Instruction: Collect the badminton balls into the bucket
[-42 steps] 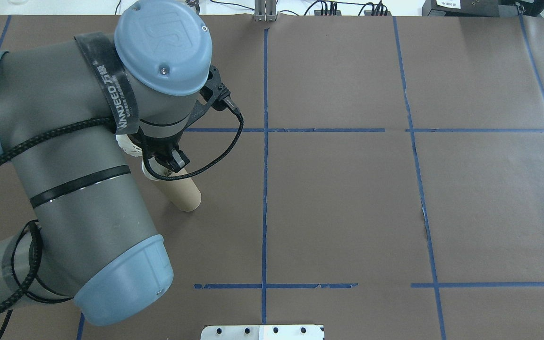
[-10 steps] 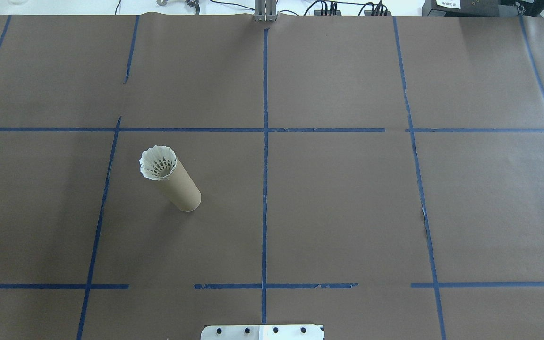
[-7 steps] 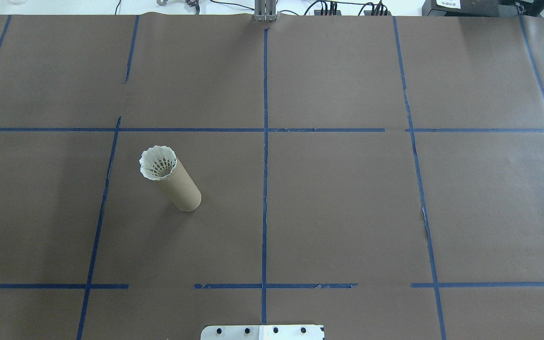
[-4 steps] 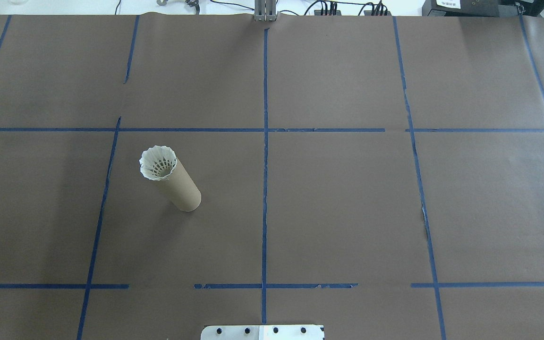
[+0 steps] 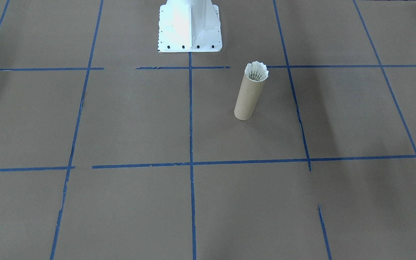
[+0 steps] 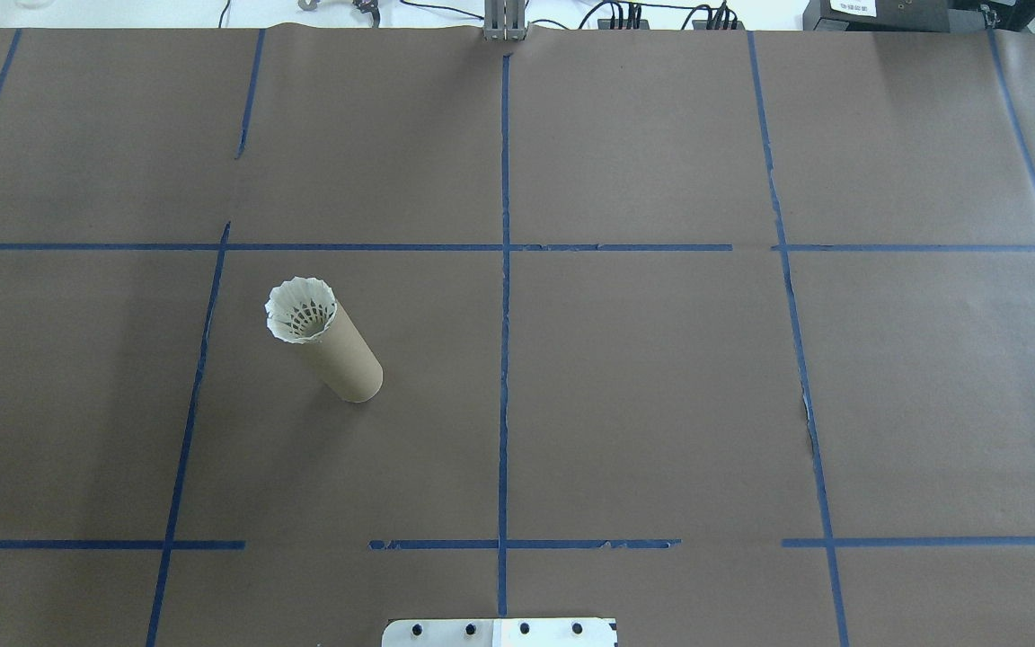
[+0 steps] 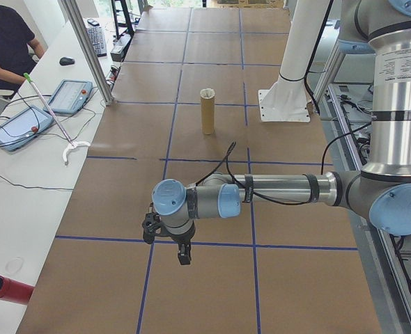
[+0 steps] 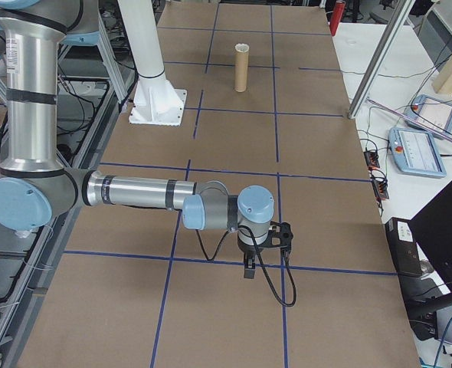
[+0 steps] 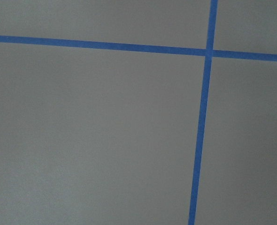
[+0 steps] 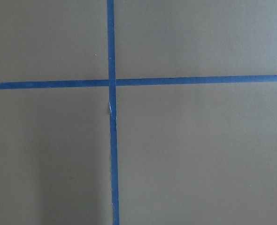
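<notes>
The shuttlecock (image 6: 301, 310) sat feathers-up in the bucket (image 6: 342, 352) — well apart from both grippers. Left gripper (image 7: 183, 256) and right gripper (image 8: 248, 269) — jaw state could not be told.

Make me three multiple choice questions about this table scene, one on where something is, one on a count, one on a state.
1. Where is the white feather shuttlecock?
A. flat on the brown paper
B. in the top of the tall brown cardboard tube
C. on the white metal pedestal base

2. How many cardboard tubes stand on the table?
A. one
B. two
C. three

3. How is the tube?
A. upright
B. tipped over
C. crushed

Answers: 1 B, the feathers ring the tube's mouth; 2 A, only one shows in any view; 3 A, it stands on its end.
</notes>
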You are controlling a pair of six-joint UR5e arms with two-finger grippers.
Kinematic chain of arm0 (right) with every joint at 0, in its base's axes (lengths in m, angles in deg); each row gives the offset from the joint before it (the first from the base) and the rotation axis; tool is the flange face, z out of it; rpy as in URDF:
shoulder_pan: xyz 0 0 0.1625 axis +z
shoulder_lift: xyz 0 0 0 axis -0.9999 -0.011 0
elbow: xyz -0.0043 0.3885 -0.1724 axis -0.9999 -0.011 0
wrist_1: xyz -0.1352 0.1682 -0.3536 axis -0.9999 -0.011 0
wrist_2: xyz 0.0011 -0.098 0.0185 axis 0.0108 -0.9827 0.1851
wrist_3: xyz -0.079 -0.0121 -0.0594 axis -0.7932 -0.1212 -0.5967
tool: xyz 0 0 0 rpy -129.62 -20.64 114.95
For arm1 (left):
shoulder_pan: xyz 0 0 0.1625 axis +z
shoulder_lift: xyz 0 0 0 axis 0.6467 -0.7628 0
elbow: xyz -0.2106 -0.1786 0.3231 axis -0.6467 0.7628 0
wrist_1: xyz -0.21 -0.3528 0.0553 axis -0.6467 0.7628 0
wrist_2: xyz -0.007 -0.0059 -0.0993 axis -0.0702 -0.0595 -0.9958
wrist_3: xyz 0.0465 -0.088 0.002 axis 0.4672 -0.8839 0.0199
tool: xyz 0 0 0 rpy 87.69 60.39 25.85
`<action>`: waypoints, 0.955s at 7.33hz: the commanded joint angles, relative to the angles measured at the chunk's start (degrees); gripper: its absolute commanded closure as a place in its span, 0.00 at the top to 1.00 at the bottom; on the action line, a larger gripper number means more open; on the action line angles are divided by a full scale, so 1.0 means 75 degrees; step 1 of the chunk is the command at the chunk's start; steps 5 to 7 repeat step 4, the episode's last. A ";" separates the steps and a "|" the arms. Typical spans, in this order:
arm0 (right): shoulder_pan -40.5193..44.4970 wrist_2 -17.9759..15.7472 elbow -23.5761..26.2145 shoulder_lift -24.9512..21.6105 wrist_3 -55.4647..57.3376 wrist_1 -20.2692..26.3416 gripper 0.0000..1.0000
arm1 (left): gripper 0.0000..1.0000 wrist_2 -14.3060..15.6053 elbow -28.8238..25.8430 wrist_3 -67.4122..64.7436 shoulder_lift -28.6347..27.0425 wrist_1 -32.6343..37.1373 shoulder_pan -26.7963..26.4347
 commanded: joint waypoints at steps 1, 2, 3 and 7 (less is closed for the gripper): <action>0.0000 0.0000 -0.0010 0.0000 0.0000 0.0000 1.00 | 1.00 -0.0023 0.0005 0.0000 -0.0001 -0.0012 -0.0003; 0.0000 0.0000 0.0002 0.0000 0.0000 0.0000 1.00 | 1.00 -0.0023 0.0016 0.0000 -0.0013 -0.0012 -0.0003; 0.0000 0.0000 -0.0010 0.0000 0.0000 0.0000 1.00 | 1.00 -0.0024 0.0005 0.0000 -0.0048 -0.0024 -0.0003; 0.0000 0.0000 -0.0010 0.0000 0.0000 0.0000 1.00 | 1.00 -0.0024 0.0016 0.0000 -0.0060 -0.0024 -0.0014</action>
